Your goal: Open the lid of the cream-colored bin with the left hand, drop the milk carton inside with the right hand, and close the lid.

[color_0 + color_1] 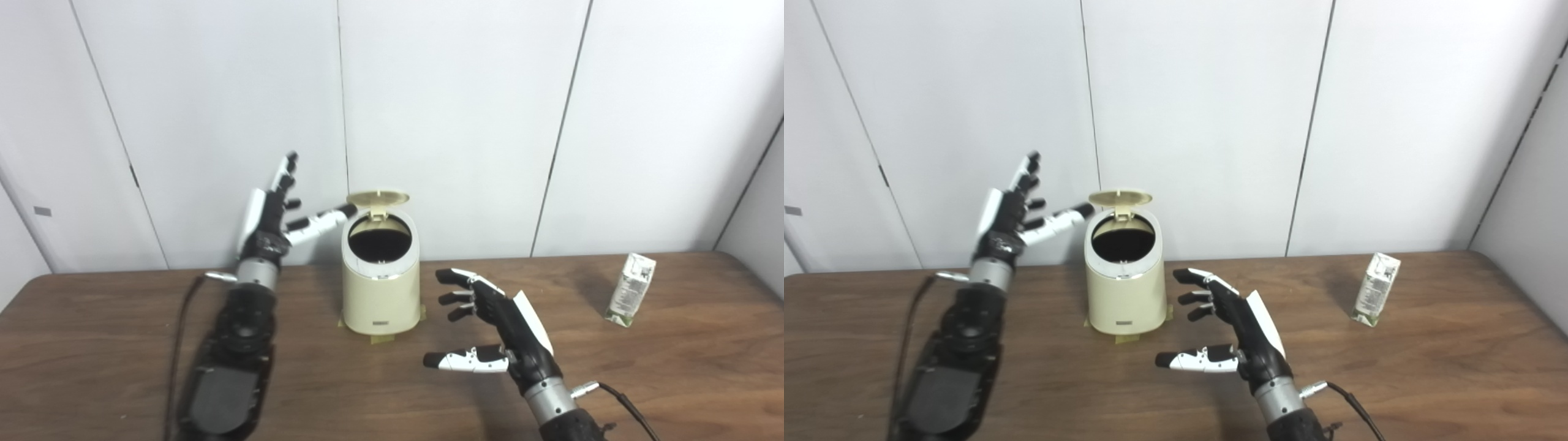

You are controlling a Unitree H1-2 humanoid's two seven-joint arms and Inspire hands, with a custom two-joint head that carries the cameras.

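Observation:
The cream-colored bin [380, 291] stands upright mid-table with its round lid [377, 199] flipped up at the back, showing a dark inside. My left hand [274, 215] is raised to the left of the bin, open, fingers spread; its thumb tip reaches to the lid's left edge. My right hand [493, 327] hovers open over the table just right of the bin, holding nothing. The milk carton [631, 290] stands upright far to the right, well apart from that hand.
The wooden table [674, 367] ends at white wall panels just behind the bin. A black cable [177, 343] runs along my left forearm, and another cable [625, 404] trails from my right wrist.

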